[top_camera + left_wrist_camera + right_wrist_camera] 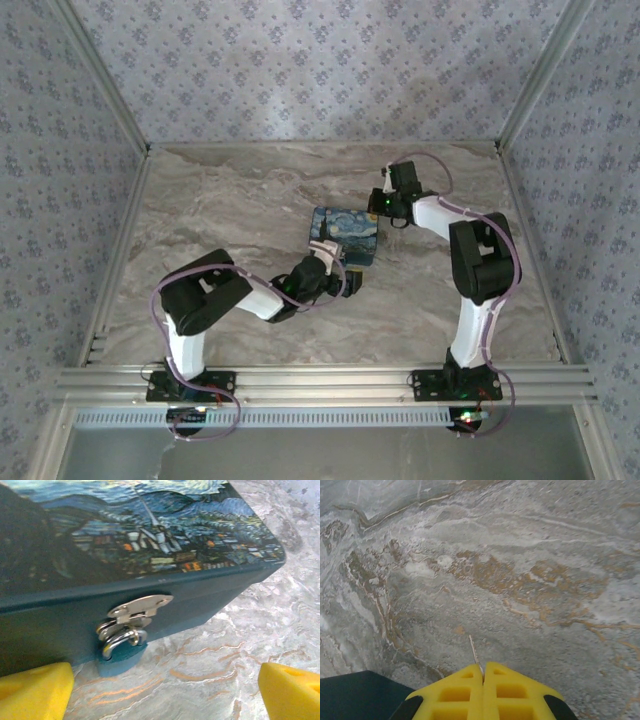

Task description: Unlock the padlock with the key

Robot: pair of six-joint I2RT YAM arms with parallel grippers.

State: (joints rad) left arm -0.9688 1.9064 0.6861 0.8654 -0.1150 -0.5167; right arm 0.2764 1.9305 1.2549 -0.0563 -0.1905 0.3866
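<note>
the padlock (122, 661) hides its keyhole, and the box (150, 555) runs off-frame left.

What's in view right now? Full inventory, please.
box: one, dark blue with a painted night-sky lid, mid-table
hasp: one, silver, on the box's front wall
padlock: one, teal body with silver shackle, hung through the hasp, body down at the table
sliver: one, thin and pale, sticking out between the right fingertips; cannot tell if it is the key
table: one, grey-brown marble
walls: blue-grey patterned, around the table
left gripper: yellow tips, open, facing the padlock
right gripper: yellow tips, shut, beside the box's far right corner
</note>
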